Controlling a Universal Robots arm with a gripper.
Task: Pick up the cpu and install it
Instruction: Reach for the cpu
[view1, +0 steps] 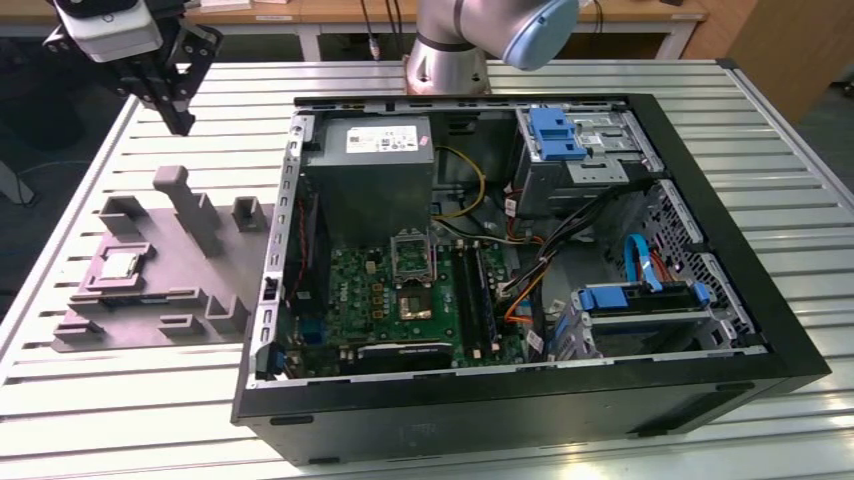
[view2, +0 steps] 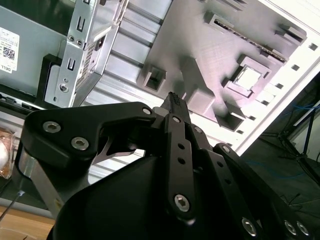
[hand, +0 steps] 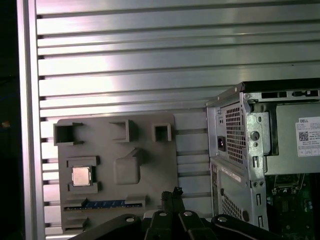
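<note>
Gripper (view2: 172, 97) linkage, black and bolted, lies nearest the lens in both wrist views. Its fingers are drawn together at the tips and carry nothing. In the exterior view it hangs high over the far part of the slatted tabletop (view1: 134, 420), on the exterior view's left, above the level of the grey fixture (view1: 147, 312).

The cpu (view1: 123, 265) lies flat, metal face up, in a square recess toward the fixture's left side, well apart from the gripper.

Step in hand, as judged: the approach to the cpu, with no grasp yet made. A sound approach would open the fingers before descent, centre them over the chip, and come straight down so the pads meet two opposite edges squarely. The chip is thin, so a tilted or off-centre closure could tip it or ride over its rim.

Room for moving: raised lips border the recess on at least two sides, leaving little finger space. A tall upright post (view1: 187, 205) stands on the fixture just right of and beyond the recess, and smaller blocks rise along the fixture's near edge. These look the likeliest things to strike. The fixture's left side runs near the tabletop's left edge. The open computer case (view1: 534, 400) stands just beside the fixture on the right. Its metal-framed socket (view1: 411, 255) sits low among boards and cables, so sideways room there appears tight.
</note>
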